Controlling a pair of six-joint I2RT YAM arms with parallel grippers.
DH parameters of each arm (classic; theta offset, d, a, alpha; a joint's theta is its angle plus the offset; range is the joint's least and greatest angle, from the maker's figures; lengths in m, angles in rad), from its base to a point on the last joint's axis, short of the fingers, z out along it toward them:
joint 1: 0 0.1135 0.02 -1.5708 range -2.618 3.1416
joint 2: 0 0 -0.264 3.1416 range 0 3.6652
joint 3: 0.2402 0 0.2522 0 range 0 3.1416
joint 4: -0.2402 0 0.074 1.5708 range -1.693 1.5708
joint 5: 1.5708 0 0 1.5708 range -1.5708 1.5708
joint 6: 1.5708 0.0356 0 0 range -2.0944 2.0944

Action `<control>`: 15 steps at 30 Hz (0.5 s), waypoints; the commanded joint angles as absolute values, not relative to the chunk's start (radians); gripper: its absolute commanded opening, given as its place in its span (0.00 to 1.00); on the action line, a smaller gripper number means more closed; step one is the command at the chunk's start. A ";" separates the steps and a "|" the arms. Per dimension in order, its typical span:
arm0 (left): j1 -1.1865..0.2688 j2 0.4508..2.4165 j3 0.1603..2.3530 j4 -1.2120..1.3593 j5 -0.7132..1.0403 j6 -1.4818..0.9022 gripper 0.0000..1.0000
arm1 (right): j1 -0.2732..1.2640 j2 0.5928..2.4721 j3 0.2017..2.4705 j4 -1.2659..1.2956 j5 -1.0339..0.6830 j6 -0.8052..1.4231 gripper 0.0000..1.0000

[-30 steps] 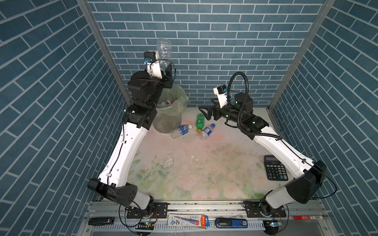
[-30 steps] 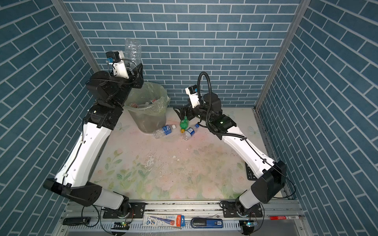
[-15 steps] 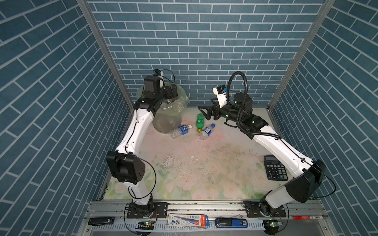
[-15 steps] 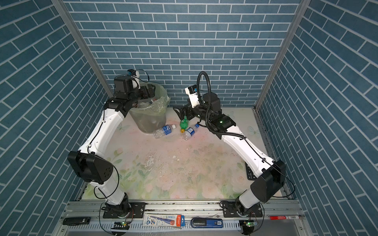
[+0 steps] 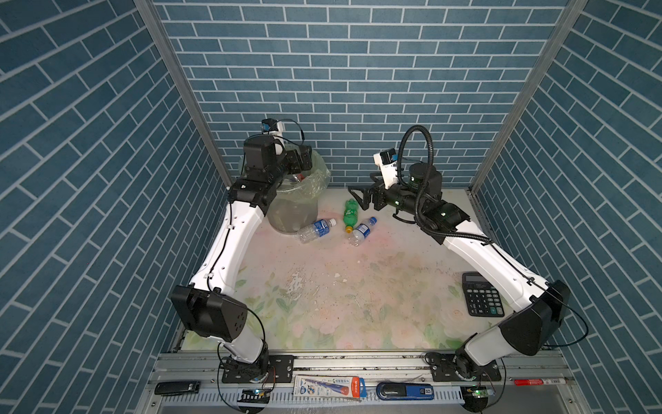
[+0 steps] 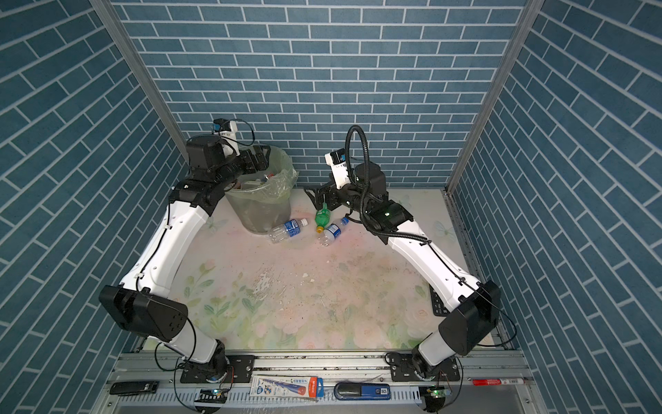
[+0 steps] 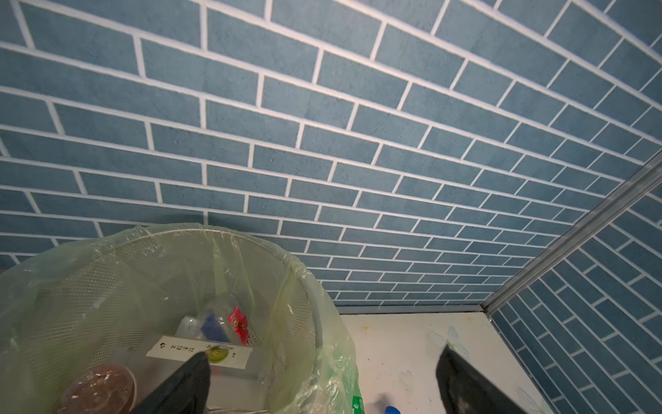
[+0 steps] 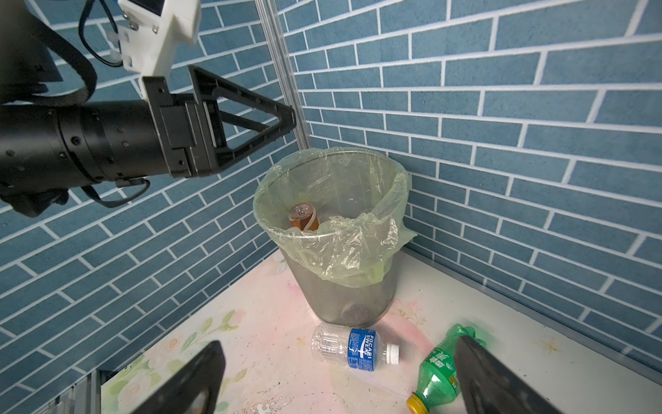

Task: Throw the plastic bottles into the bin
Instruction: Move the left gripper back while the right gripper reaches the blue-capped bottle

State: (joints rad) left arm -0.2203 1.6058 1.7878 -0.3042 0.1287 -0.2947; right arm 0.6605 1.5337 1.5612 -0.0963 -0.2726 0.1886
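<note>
Top views both show the pale floral surface (image 5: 358, 304) walled in by blue brick. The bin (image 5: 292, 217), lined with a crinkly green bag, stands in the far left corner of the surface. Bottles already lie inside it, among them a brown bottle (image 8: 303, 218) leaning against the bin's wall.

The left hand (image 5: 303, 162) hangs over the bin's mouth, on the side nearest the left edge. In the left wrist view its fingers (image 7: 186, 383) are spread wide with nothing between them. The right hand (image 5: 355, 195) hovers near the far edge, high above the table. Its fingers (image 8: 200, 380) are also wide apart and empty.

A black calculator (image 5: 481, 294) lies by the right edge, well apart from everything else.

Three bottles lie on their sides by the far edge:
- The clear bottle with a blue label and white cap (image 5: 316, 229) is just beside the bin's foot.
- The green bottle has a yellow cap.
- The small clear bottle with a blue cap (image 5: 362, 229) lies just beside that yellow cap.
</note>
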 commanded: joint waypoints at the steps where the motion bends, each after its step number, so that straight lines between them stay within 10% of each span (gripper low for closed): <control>1: -0.262 1.546 1.753 -0.287 0.128 -0.298 0.99 | 0.653 1.535 1.561 -0.126 -0.200 0.225 0.99; 15: -0.495 1.420 1.410 -0.168 0.088 -0.367 0.99 | 0.489 1.727 1.517 -0.286 -0.094 0.455 0.99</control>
